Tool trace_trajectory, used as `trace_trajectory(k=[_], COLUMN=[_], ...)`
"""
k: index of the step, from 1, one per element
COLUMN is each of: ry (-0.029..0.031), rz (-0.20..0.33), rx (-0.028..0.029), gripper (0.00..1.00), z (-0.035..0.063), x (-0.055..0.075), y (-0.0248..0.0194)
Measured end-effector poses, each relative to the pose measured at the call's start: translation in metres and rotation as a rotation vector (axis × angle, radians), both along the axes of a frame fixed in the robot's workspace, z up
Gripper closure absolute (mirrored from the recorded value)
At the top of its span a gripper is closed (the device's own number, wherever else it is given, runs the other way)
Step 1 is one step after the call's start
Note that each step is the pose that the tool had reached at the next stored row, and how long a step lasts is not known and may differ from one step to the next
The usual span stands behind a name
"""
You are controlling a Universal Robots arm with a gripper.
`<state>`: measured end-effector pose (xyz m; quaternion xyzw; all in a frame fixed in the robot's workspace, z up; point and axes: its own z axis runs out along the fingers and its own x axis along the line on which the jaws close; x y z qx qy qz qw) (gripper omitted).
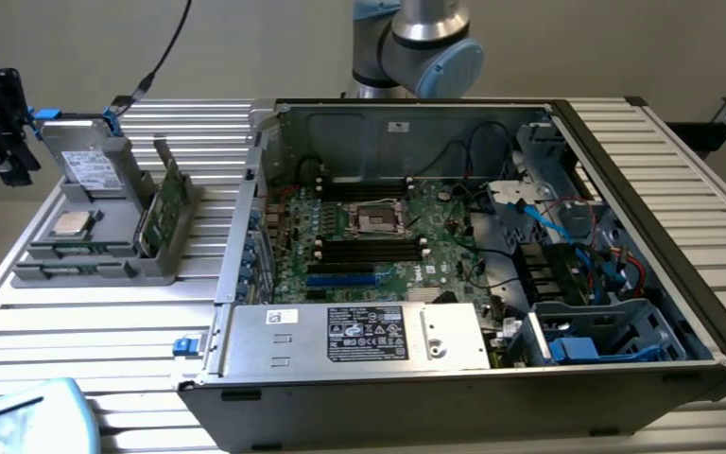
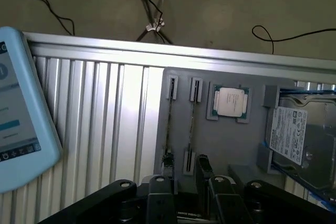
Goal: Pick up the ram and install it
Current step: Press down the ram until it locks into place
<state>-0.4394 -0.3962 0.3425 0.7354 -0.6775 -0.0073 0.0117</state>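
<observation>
Fingers (image 2: 160, 196) standing spread apart, gripper (image 2: 189, 198) hovering above the grey holder (image 2: 226, 145), ram (image 2: 191, 124) sitting on edge in the holder's slot, near the processor chip (image 2: 230, 101), outside the computer case (image 1: 464, 416)

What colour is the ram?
The ram is green; it shows best in the exterior view, standing in the grey holder.

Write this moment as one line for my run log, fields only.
gripper: open, empty, near holder | ram: standing in holder, not picked yet | computer case: open
</observation>
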Motion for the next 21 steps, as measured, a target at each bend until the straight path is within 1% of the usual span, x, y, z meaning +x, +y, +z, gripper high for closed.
trace_trajectory(k=[7,15,17,21], ry=[-0.0008,-0.0007,-0.0005,-0.0008], rz=[-0.003,-0.003,-0.003,-0.003], rx=[0.0,0.0,-0.0001,0.0], gripper=[0.69,0.69,0.69,0.69], z=[-0.0128,-0.0273,-0.0308,-0.0382], x=[-0.001,-0.001,-0.001,-0.001], y=[-0.0002,-0.0019,-0.0044,-0.0121])
